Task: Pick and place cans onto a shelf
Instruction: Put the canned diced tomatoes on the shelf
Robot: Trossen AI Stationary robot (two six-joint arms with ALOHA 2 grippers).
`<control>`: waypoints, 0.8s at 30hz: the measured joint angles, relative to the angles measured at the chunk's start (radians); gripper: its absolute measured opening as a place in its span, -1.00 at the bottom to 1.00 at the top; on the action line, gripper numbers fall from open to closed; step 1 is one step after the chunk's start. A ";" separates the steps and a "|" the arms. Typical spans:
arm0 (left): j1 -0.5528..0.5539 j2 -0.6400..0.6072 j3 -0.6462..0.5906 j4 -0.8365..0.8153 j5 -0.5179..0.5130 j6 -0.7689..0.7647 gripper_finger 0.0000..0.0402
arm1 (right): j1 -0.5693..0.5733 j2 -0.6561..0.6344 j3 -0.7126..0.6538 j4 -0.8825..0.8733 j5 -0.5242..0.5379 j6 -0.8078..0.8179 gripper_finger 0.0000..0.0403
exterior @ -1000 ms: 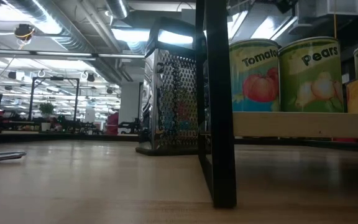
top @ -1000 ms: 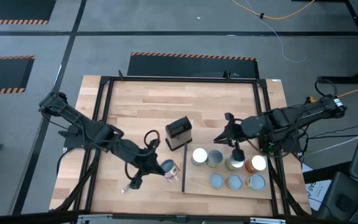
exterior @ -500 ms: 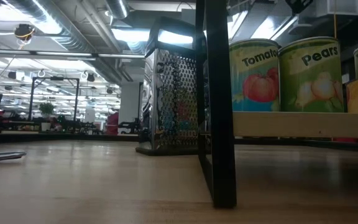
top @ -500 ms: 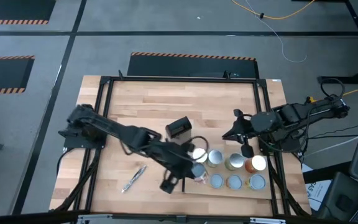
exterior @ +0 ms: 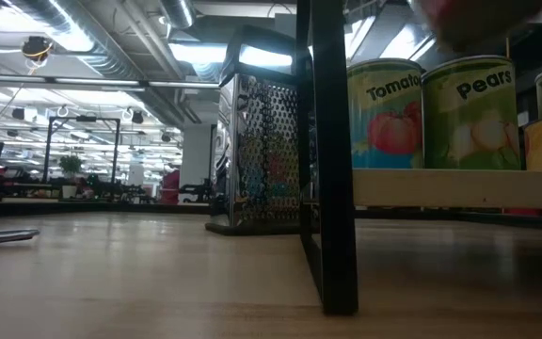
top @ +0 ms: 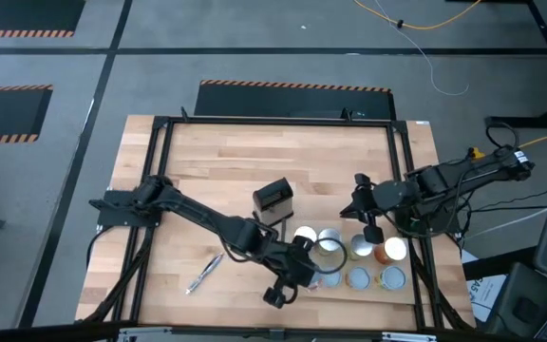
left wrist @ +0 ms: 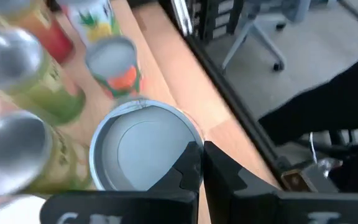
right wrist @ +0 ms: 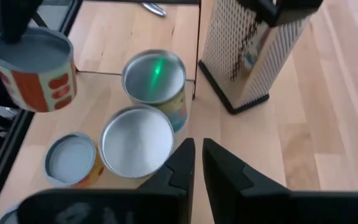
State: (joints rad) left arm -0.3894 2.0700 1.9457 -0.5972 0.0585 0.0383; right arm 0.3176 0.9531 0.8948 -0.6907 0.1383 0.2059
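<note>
My left gripper (top: pixel 313 262) is shut on a can (right wrist: pixel 33 68) with a silver-blue top and an orange-red label, held over the pale wood shelf (top: pixel 373 293). Several other cans (top: pixel 359 250) stand upright on the shelf in two rows. The low view shows the Tomato can (exterior: pixel 384 113) and the Pears can (exterior: pixel 469 113) on the shelf board (exterior: pixel 459 188). My right gripper (top: pixel 364 214) is slightly open and empty, above the shelf's far edge. In its wrist view (right wrist: pixel 197 158) it hangs over several cans. My left gripper pinches the can's top rim (left wrist: pixel 190 138) at one side, between its two fingers. The fingers (right wrist: pixel 11 25) come from above, pointing down. The can stays upright, lifted clear above the cans on the shelf.
A black-topped box grater (top: pixel 273 198) stands just beyond the shelf's far left corner. A thin silver pen-like tool (top: pixel 204 273) lies on the table left of the shelf's black bar (top: pixel 281 271). Black frame rails (top: pixel 254 122) run around the table.
My left gripper has carried the can toward the table's right edge, from left of the black bar to over the shelf's cans. My right gripper has moved slightly down and to the right.
</note>
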 joint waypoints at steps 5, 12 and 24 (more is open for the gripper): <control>-0.005 0.051 0.000 -0.003 -0.003 0.000 -1.00 | 0.000 0.000 -0.024 0.006 0.000 0.026 -0.82; -0.006 0.088 -0.001 -0.008 -0.005 0.001 -1.00 | 0.000 0.000 -0.031 0.016 0.000 0.024 -0.82; -0.006 0.087 -0.001 -0.005 -0.047 0.001 -1.00 | 0.000 0.000 -0.031 0.021 0.000 0.022 -0.82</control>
State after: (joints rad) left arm -0.3950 2.1571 1.9450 -0.6023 0.0113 0.0391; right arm 0.3176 0.9531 0.8635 -0.6697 0.1383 0.2279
